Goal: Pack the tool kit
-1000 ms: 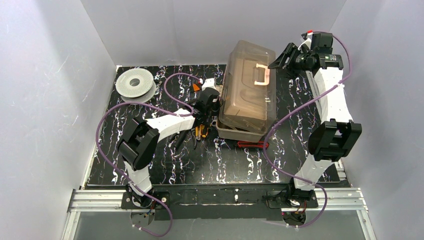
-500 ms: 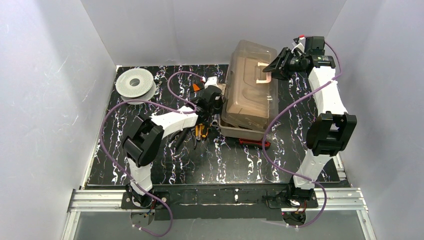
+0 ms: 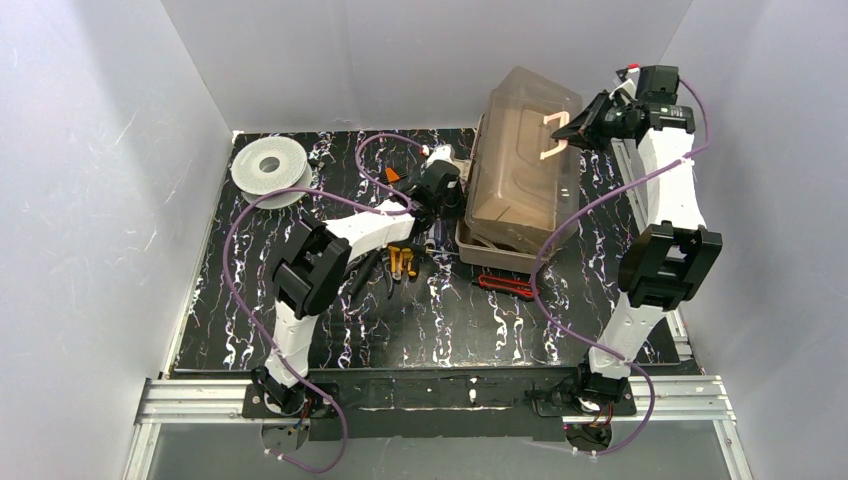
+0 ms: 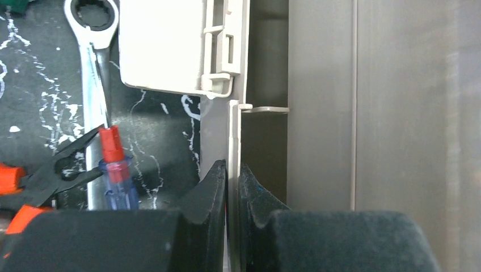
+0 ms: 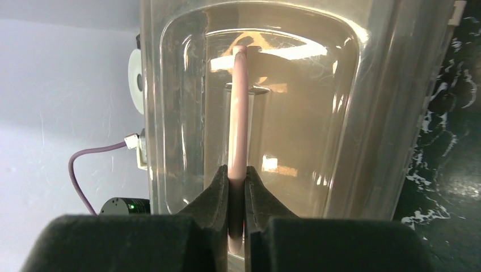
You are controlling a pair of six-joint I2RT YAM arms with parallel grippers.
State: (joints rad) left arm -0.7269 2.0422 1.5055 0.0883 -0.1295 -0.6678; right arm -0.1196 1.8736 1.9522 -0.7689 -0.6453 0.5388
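Observation:
The tool kit's tan toolbox [image 3: 490, 252] stands at the back right, its smoky translucent lid [image 3: 520, 170] tilted above the base. My right gripper [image 3: 585, 125] [image 5: 236, 173] is shut on the cream handle [image 3: 555, 135] [image 5: 239, 113] on top of the lid. My left gripper [image 3: 452, 192] [image 4: 232, 167] is shut on the thin upright edge of the toolbox's left wall [image 4: 233, 130], below a cream latch [image 4: 170, 45]. A silver wrench [image 4: 91, 85], black pliers with orange grips [image 4: 34, 181] and a blue screwdriver [image 4: 116, 175] lie on the mat beside that wall.
A grey-white spool [image 3: 268, 167] sits at the back left. Orange-handled pliers [image 3: 400, 262] lie left of the box, and a red-handled tool [image 3: 505, 285] lies in front of it. White walls close in the black marbled mat [image 3: 300, 330] on three sides.
My right gripper has shut on the handle and pulled it up and to the right. The toolbox has shifted right, and my left arm went with it, still gripping the wall.

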